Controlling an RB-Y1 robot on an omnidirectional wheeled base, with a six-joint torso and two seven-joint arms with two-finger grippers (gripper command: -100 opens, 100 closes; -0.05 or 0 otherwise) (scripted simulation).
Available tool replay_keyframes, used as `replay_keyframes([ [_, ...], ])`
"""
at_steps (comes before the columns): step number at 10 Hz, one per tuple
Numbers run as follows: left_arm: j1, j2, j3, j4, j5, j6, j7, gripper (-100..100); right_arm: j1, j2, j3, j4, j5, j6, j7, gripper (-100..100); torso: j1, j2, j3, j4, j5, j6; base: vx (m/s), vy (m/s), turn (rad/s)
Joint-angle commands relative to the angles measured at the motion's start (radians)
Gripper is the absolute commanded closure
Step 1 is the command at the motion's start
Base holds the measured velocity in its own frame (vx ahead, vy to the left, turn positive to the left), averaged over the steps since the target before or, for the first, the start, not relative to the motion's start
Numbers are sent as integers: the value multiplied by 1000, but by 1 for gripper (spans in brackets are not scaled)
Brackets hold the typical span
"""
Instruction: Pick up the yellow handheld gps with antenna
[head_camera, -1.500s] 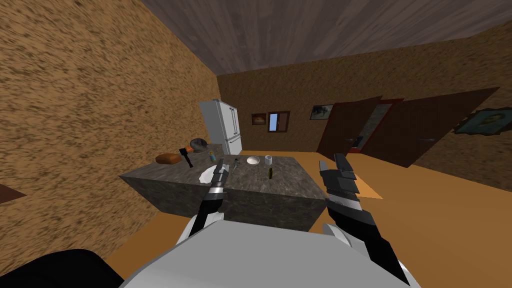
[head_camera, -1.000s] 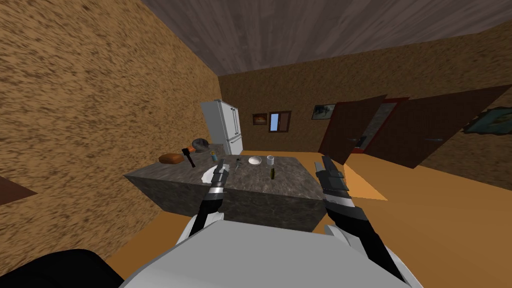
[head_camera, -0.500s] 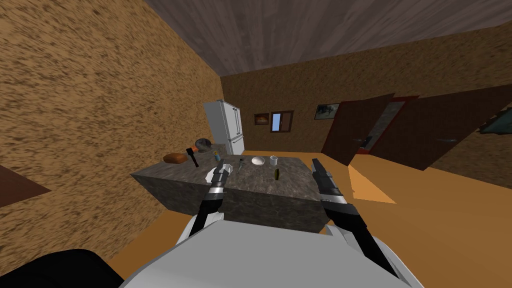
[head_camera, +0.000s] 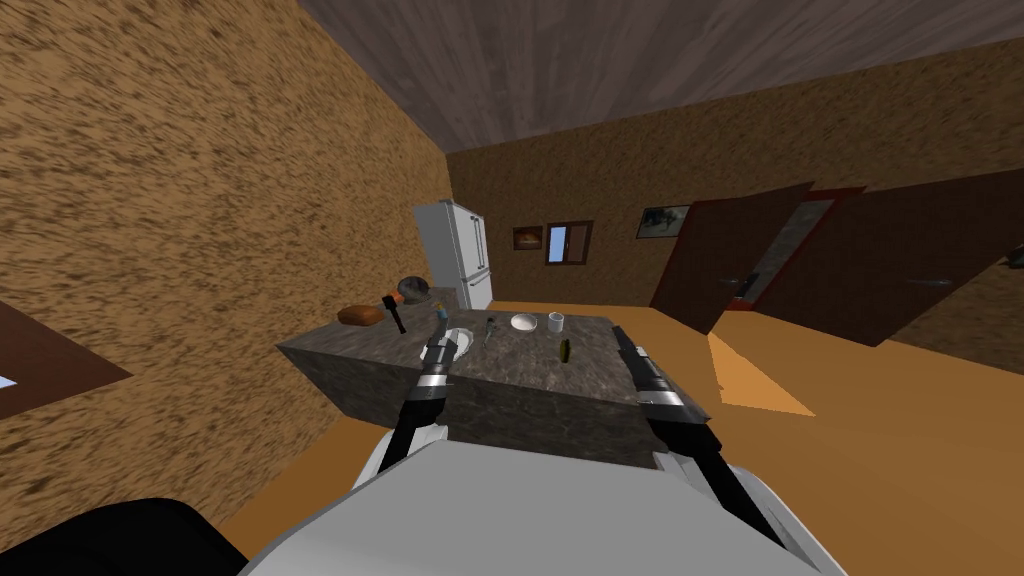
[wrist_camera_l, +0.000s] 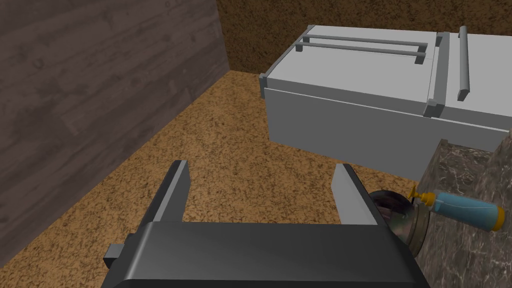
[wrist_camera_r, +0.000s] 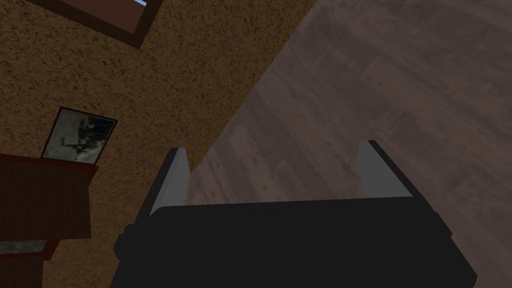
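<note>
While the head camera looks down, the yellow gps (head_camera: 565, 349) lies on the counter (head_camera: 520, 378) between my left gripper (head_camera: 440, 342) and right gripper (head_camera: 622, 340), with a mug (head_camera: 555, 322) beyond it. At the left wrist, the fingers (wrist_camera_l: 172, 192) are spread and empty, with a blue bottle (wrist_camera_l: 465, 211) beside them. At the right wrist, the fingers (wrist_camera_r: 172, 182) are spread and hold nothing.

Even flat light, edges splayed, tilted

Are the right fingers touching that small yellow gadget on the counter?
Apart. The head view shows bare counter between the right gripper's fingers and the yellow gadget.
</note>
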Motion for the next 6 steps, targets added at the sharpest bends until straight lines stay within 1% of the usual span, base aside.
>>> replay_keyframes([
  [1, 0, 0, 0, 0, 0, 0, 0, 0, -8, -15, -1, 37, 28, 19, 24, -100, 0, 0, 0, 0, 0, 0, 8, 96, 46],
  [6, 0, 0, 0, 0, 0, 0, 0, 0, -46, -79, -16, 165, 112, 77, 92, -100, 0, 0, 0, 0, 0, 0, 17, 104, 48],
])
